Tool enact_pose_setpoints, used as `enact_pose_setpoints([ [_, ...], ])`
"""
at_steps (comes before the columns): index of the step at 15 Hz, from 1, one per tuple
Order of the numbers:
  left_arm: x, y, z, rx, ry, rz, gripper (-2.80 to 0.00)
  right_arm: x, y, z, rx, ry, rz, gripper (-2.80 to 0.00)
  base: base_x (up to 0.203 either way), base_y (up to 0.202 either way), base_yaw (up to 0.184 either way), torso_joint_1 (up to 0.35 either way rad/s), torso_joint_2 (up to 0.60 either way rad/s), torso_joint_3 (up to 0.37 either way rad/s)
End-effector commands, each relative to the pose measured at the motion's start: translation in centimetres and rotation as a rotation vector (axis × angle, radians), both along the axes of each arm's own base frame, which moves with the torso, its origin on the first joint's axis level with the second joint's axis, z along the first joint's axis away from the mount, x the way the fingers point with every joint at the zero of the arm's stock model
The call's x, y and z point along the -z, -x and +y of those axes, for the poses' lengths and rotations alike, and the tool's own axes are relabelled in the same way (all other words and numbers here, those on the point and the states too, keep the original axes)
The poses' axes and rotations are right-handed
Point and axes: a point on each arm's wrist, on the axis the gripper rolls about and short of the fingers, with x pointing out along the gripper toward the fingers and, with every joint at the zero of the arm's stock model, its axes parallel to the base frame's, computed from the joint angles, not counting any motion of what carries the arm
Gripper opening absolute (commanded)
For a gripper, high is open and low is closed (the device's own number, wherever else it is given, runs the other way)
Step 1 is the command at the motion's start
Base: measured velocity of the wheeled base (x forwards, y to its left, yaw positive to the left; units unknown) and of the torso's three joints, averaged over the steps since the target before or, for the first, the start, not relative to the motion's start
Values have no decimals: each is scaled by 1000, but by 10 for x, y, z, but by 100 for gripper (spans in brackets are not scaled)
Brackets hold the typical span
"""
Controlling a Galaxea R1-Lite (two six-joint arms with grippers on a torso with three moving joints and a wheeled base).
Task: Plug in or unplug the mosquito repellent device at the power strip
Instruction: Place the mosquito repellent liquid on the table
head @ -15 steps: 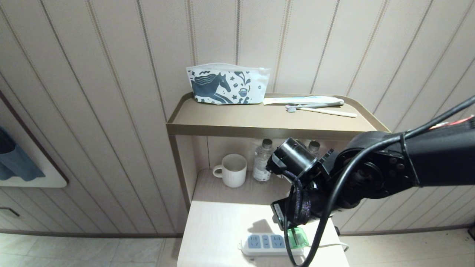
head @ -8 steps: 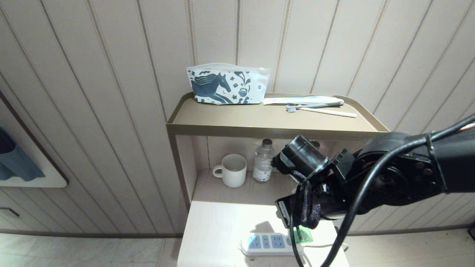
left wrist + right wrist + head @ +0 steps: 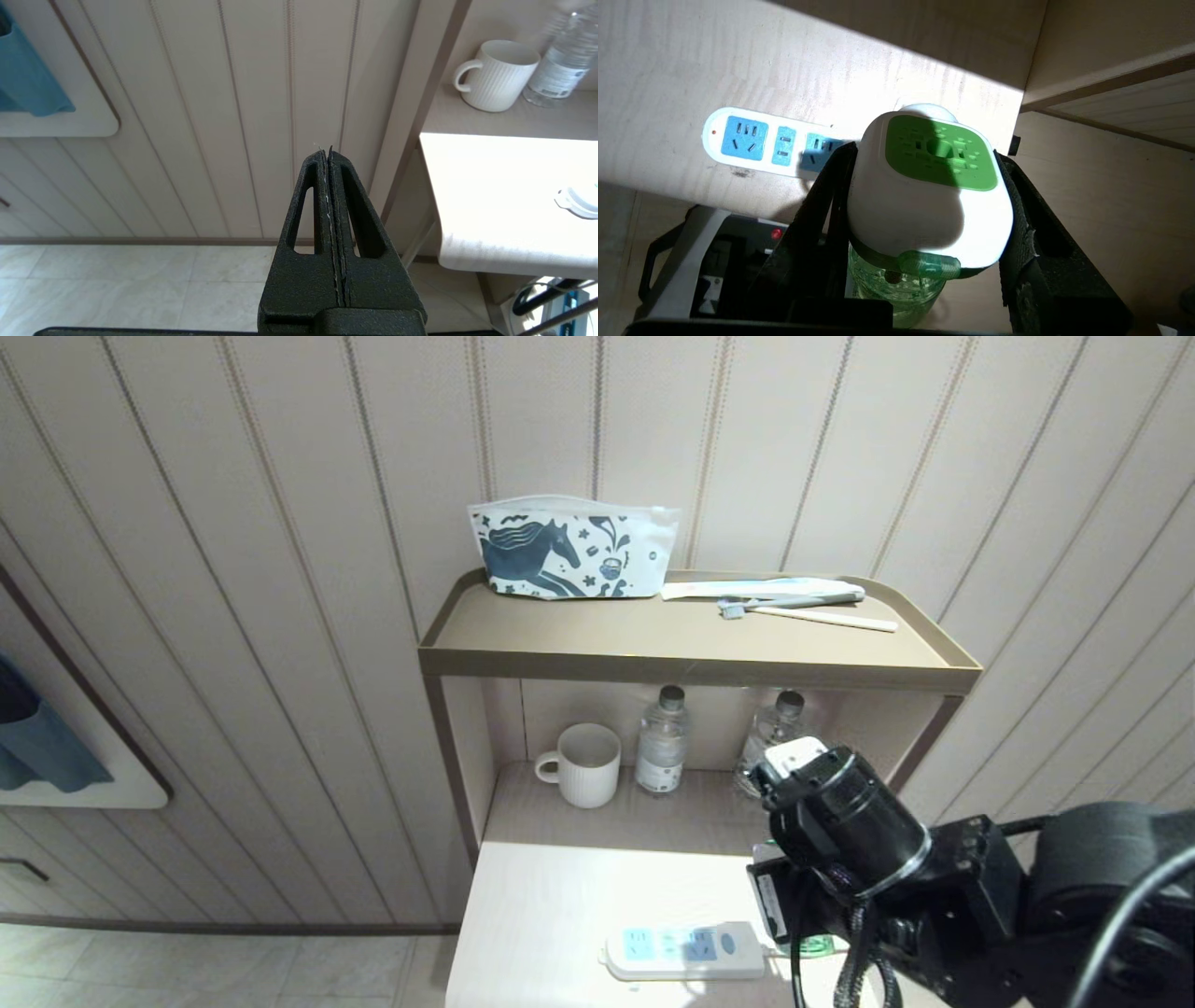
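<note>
Repellent device (image 3: 924,205): white head, green vented centre, clear green bottle. Power strip (image 3: 684,952): white, light-blue socket faces. Claws black: right claw (image 3: 924,233), left claw (image 3: 330,186). Pouch (image 3: 574,549): white, dark-blue horse print. Mug (image 3: 586,763): white, ribbed. Water bottles (image 3: 662,739): clear. Shelf (image 3: 672,649): tan. Bench (image 3: 560,915): pale wood grain. Wall (image 3: 233,616): beige, striped panels.

My head camera looks forward and down from well back at the shelf unit (image 3: 691,658) and the pale tabletop (image 3: 560,905). My left wrist camera sits low on the left, looking along its fingers toward the wall, sharing the mug (image 3: 497,74) (image 3: 586,763). My right wrist camera hangs close above the power strip (image 3: 752,142) (image 3: 686,949), shared with the head view.
</note>
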Motion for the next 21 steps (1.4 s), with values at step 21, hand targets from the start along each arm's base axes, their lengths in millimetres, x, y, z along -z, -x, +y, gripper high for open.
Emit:
enact_pose_setpoints([
  [21,0,0,0,0,0,0,-280,-47,43,-46,-6,-165,-373,-280,0,0,0,0,0,0],
])
